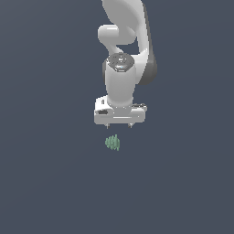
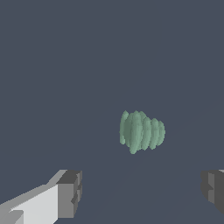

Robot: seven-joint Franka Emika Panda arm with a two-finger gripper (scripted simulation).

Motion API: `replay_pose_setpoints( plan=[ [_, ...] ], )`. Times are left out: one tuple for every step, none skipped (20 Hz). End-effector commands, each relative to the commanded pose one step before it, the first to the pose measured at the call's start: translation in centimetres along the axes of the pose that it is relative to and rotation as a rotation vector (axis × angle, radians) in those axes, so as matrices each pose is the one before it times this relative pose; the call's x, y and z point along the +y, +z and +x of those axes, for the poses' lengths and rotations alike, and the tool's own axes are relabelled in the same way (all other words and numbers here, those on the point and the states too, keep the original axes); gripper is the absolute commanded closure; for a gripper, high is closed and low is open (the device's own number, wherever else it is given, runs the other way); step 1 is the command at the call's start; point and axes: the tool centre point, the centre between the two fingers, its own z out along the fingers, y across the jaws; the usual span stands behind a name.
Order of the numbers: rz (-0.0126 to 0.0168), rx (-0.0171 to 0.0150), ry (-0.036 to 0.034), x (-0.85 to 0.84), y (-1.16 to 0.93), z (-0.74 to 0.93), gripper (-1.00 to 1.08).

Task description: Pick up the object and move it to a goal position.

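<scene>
The pale green ridged object (image 1: 112, 142) (image 2: 141, 131) lies alone; the claw (image 1: 119, 125) (image 2: 142, 192) points straight down above it, fingers spread apart, grasping nothing

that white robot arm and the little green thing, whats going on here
A single white robot arm hangs over a plain dark grey surface, its gripper pointing down with the fingers spread open. A tiny pale green ridged lump lies apart from the gripper, not touched or held. In the wrist view the lump shows beyond the gap between the two fingers, not yet between them. So nothing has been picked up; the arm looks lined up to come down and grasp it.
</scene>
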Motion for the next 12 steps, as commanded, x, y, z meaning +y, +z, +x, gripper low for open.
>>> replay_pose_setpoints(
  plan=[
    [0.0, 0.0, 0.0, 0.001, 0.0, 0.0, -0.92],
    [-0.00009, 0.00048, -0.00162, -0.049, -0.015, 0.015, -0.92],
    [-0.00022, 0.00138, -0.00463, -0.136, -0.043, 0.045, -0.92],
    [-0.00037, 0.0023, -0.00774, -0.23, -0.074, 0.073, -0.92],
    [-0.00052, 0.00321, -0.01076, -0.32, -0.108, 0.101, -0.92],
    [-0.00068, 0.0041, -0.01377, -0.409, -0.148, 0.128, -0.92],
    [-0.00078, 0.00452, -0.01525, -0.454, -0.181, 0.138, -0.92],
    [-0.00067, 0.00364, -0.0124, -0.369, -0.166, 0.108, -0.92],
    [-0.00053, 0.00268, -0.00926, -0.276, -0.142, 0.074, -0.92],
    [-0.00039, 0.00172, -0.00612, -0.183, -0.112, 0.042, -0.92],
    [-0.00021, 0.00075, -0.00282, -0.083, -0.069, 0.012, -0.92],
    [0.0, 0.0, 0.0, -0.013, -0.019, -0.011, -0.92]
  ],
)
